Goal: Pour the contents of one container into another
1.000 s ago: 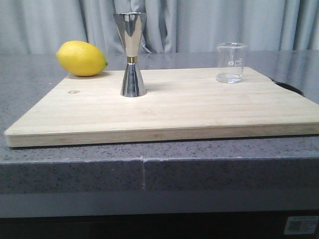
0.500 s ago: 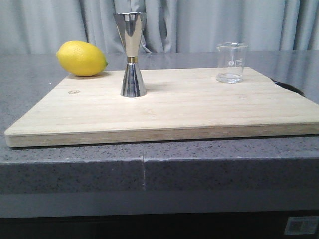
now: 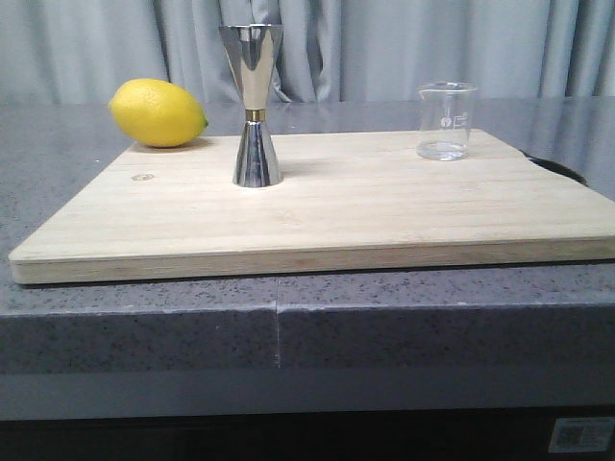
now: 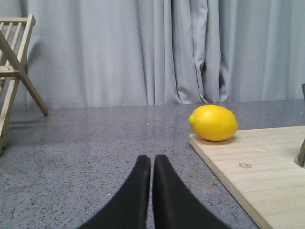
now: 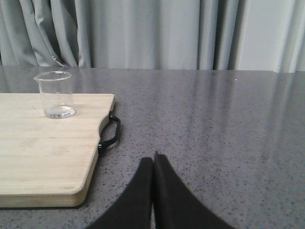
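A small clear glass beaker point(image 3: 447, 121) stands upright at the far right of the wooden cutting board point(image 3: 384, 211); the right wrist view shows the beaker point(image 5: 55, 94) too. A tall steel jigger point(image 3: 254, 104) with a gold waist band stands upright left of the board's middle. Only a sliver of the jigger point(image 4: 302, 150) shows at the left wrist view's edge. My left gripper point(image 4: 151, 160) is shut and empty over the grey counter, left of the board. Right of the board, my right gripper point(image 5: 153, 160) is shut on nothing. Neither gripper appears in the front view.
A yellow lemon point(image 3: 158, 113) lies at the board's far left corner, the lemon point(image 4: 213, 122) ahead of my left gripper. The board has a black handle point(image 5: 110, 133) on its right end. A wooden rack point(image 4: 14, 67) stands far left. Grey curtains hang behind the counter.
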